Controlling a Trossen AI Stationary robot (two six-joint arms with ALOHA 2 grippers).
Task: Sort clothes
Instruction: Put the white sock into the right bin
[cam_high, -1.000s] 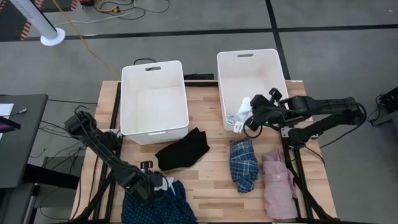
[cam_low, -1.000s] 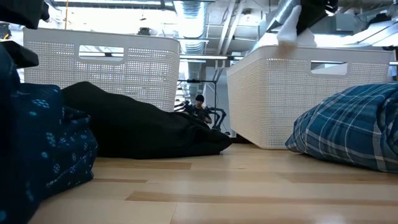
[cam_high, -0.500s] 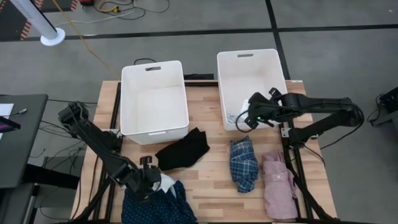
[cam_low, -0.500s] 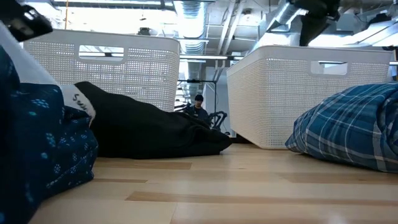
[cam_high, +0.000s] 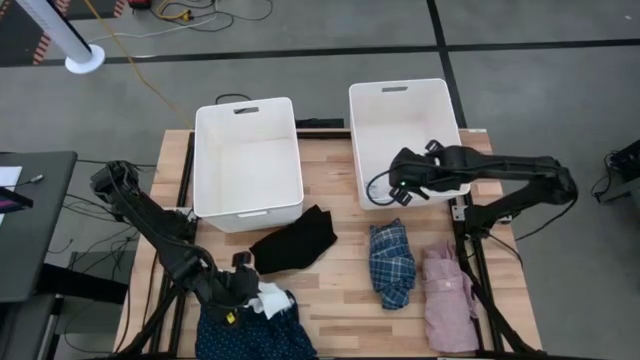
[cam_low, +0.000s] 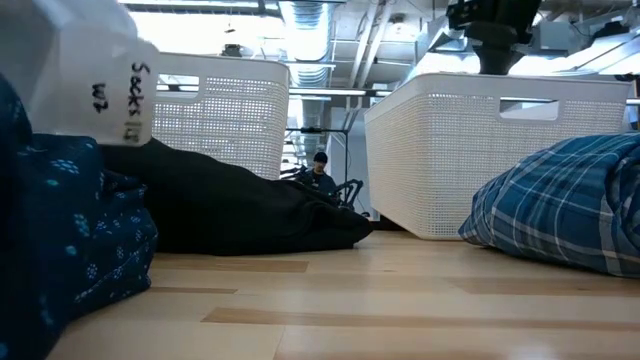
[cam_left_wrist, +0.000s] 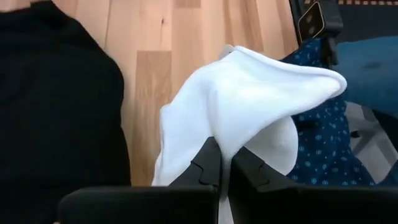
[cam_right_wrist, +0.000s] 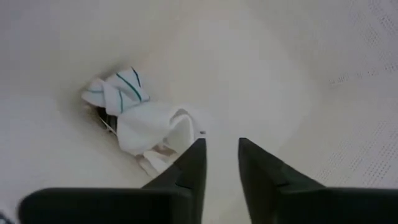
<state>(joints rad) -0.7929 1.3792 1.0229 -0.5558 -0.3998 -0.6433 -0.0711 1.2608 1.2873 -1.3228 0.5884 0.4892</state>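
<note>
At the near edge of the table the left gripper (cam_high: 243, 290) has its jaws pinched tight on a white sock (cam_left_wrist: 249, 106), lifting it just above the navy patterned garment (cam_high: 255, 335) (the low view catches dark lettering on the sock's cuff). Just beyond it, toward the middle of the table (cam_high: 330, 300), lies the black garment (cam_high: 293, 241). To the right, the blue plaid garment (cam_high: 391, 263) sits bunched, with the pale pink garment (cam_high: 448, 296) just beside it near the right edge.

Farther back stand two white bins. The left bin (cam_high: 247, 158) shows only its bare floor. The right gripper (cam_right_wrist: 219, 163) hangs inside the near end of the right bin (cam_high: 405, 140), its jaws parted with nothing between them. Below its fingers, on the bin floor, lies a small heap of white cloth (cam_right_wrist: 152, 127) with a white piece striped in teal (cam_right_wrist: 118, 90) touching it.
</note>
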